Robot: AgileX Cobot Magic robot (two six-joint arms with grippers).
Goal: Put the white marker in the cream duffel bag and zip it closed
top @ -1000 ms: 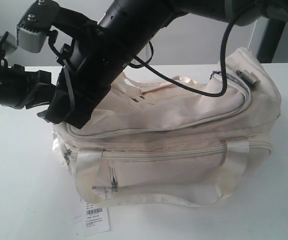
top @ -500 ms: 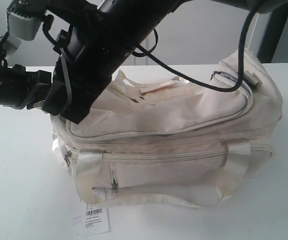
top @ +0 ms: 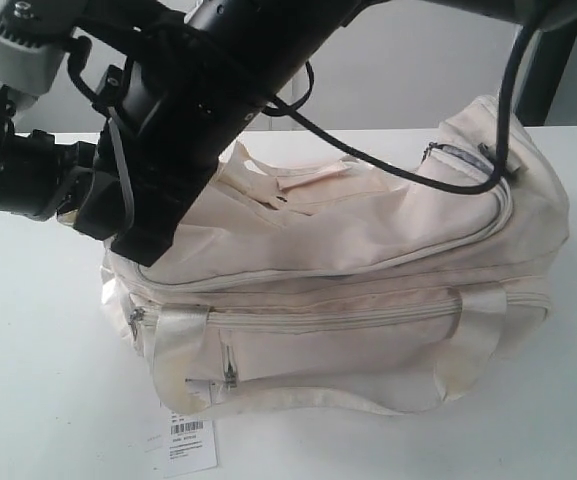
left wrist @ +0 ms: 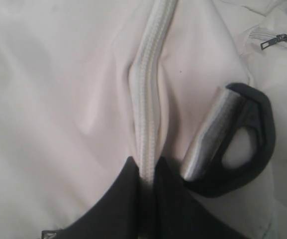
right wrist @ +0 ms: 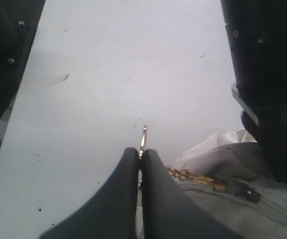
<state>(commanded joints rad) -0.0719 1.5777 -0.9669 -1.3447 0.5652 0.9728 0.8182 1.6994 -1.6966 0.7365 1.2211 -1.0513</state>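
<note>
Cream fabric duffel bag [top: 368,250] probably hides the white marker; I cannot see it. At its left end in the exterior view, my right gripper [right wrist: 140,152] is clenched on thin gold zipper pull [right wrist: 143,134], and my left gripper [left wrist: 147,172] pinches pale zipper seam [left wrist: 150,89] running lengthwise away.

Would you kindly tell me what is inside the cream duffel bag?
Nothing inside shows: the cream duffel bag has its top zipper closed wherever visible, hiding any contents.
</note>
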